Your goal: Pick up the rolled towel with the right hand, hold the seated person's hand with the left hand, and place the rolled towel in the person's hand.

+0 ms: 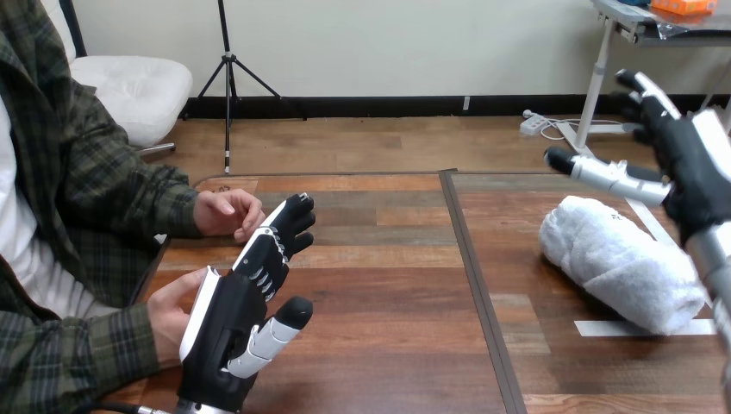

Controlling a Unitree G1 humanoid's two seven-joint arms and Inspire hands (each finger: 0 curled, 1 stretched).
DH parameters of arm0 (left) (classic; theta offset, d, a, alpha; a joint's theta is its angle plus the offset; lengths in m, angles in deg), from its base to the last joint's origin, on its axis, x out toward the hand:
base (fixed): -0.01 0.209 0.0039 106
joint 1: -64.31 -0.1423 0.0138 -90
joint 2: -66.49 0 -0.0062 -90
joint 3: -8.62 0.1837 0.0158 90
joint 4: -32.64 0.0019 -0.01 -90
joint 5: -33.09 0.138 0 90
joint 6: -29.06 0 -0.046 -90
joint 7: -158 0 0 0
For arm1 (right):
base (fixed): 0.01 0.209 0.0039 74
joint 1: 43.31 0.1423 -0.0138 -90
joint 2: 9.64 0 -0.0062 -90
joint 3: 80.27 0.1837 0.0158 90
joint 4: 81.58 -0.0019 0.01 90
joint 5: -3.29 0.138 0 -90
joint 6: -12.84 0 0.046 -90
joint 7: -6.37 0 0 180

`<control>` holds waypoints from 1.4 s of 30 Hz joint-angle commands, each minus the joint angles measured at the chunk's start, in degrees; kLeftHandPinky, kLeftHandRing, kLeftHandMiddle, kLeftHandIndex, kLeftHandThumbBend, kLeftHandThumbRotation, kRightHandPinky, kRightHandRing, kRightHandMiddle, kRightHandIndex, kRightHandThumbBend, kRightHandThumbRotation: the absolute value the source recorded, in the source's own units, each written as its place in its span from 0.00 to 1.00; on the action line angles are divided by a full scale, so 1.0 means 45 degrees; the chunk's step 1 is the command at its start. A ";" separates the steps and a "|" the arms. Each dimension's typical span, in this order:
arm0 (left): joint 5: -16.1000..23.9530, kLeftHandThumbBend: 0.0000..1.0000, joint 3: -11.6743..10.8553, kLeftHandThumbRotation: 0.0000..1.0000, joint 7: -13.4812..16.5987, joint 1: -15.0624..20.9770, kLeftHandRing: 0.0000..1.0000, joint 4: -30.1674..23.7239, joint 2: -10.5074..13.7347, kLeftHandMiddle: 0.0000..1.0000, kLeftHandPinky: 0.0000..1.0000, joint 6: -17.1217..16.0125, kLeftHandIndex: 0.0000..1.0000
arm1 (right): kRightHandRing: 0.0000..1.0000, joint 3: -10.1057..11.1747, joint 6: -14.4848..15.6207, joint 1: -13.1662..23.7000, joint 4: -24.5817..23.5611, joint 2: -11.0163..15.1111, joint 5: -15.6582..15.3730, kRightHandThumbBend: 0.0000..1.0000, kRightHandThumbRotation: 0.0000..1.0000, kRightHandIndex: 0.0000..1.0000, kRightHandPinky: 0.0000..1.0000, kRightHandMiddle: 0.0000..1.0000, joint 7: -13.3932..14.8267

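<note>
white rolled towel (pixel 616 263) lies on the wooden table (pixel 388 285) at the right, a tape strip (pixel 642 328) just beside it. the right hand (pixel 696 172) hovers over it, fingers spread, grasping nothing. the left hand (pixel 228 323), fingers straight and released, stands beside the person's lower hand (pixel 165 317); the person's upper hand (pixel 226 213) rests just left of its fingers.

Wooden table (pixel 388 336) before me carried a dark seam (pixel 479 285) down its middle; strip of white tape (pixel 608 328) lay on my right half.

Fluffy cloth towel (pixel 617 260) (wooden table (pixel 388 285))
</note>
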 commanded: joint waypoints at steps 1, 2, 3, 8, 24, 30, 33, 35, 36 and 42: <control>0.0001 1.00 0.0175 0.76 -0.0010 0.0990 0.91 -0.0221 -0.0119 0.92 0.88 -0.0117 0.89 | 0.98 -0.0262 0.1669 0.2591 -0.0312 0.1275 0.0029 1.00 0.40 0.99 0.95 0.96 -0.0968; 0.0030 1.00 0.0171 0.76 0.0022 0.0983 0.92 -0.0249 -0.0128 0.92 0.89 -0.0117 0.90 | 0.98 -0.0393 0.1895 0.2869 -0.0003 0.1508 -0.0051 1.00 0.40 0.99 0.95 0.97 -0.1240; 0.0069 1.00 0.0167 0.76 0.0059 0.0977 0.92 -0.0267 -0.0138 0.92 0.89 -0.0124 0.90 | 0.98 -0.0481 0.2020 0.3038 0.0191 0.1662 -0.0109 1.00 0.39 0.99 0.95 0.97 -0.1410; 0.0138 1.00 0.0175 0.76 0.0123 0.0931 0.91 -0.0381 -0.0163 0.92 0.89 -0.0127 0.89 | 0.96 -0.0996 0.2704 0.4020 0.1415 0.2440 -0.0521 1.00 0.41 1.00 0.92 0.99 -0.2298; 0.0146 1.00 0.0193 0.76 0.0248 0.0733 0.91 -0.0744 -0.0308 0.91 0.88 -0.0164 0.88 | 0.82 -0.2982 0.2819 0.7681 0.7365 0.3179 -0.2288 0.99 0.38 1.00 0.62 0.89 -0.3383; -0.0098 1.00 0.0293 0.75 0.0037 0.0666 0.91 -0.0877 -0.0361 0.92 0.88 -0.0126 0.89 | 0.92 -0.3826 0.1989 0.8622 0.9424 0.3228 -0.3075 0.97 0.39 1.00 0.76 0.96 -0.3352; -0.0211 1.00 0.0352 0.74 -0.0053 0.0615 0.91 -0.0984 -0.0400 0.92 0.88 -0.0089 0.89 | 0.95 -0.4116 0.1873 0.9089 1.0462 0.3091 -0.3393 0.95 0.40 1.00 0.81 0.97 -0.3223; -0.0241 1.00 0.0388 0.74 -0.0073 0.0563 0.91 -0.1104 -0.0425 0.92 0.88 -0.0044 0.89 | 0.95 -0.4274 0.1822 0.9376 1.1154 0.2958 -0.3552 0.95 0.41 1.00 0.83 0.98 -0.3074; -0.0229 1.00 0.0400 0.74 -0.0064 0.0532 0.91 -0.1171 -0.0437 0.92 0.88 -0.0022 0.89 | 0.95 -0.4336 0.1761 0.9497 1.1470 0.2898 -0.3604 0.94 0.40 1.00 0.82 0.97 -0.3000; -0.0274 1.00 0.0458 0.73 -0.0093 0.0383 0.91 -0.1424 -0.0489 0.92 0.89 0.0032 0.89 | 0.98 -0.5028 0.1478 1.0025 1.2970 0.2681 -0.4177 0.95 0.40 1.00 0.88 0.98 -0.2740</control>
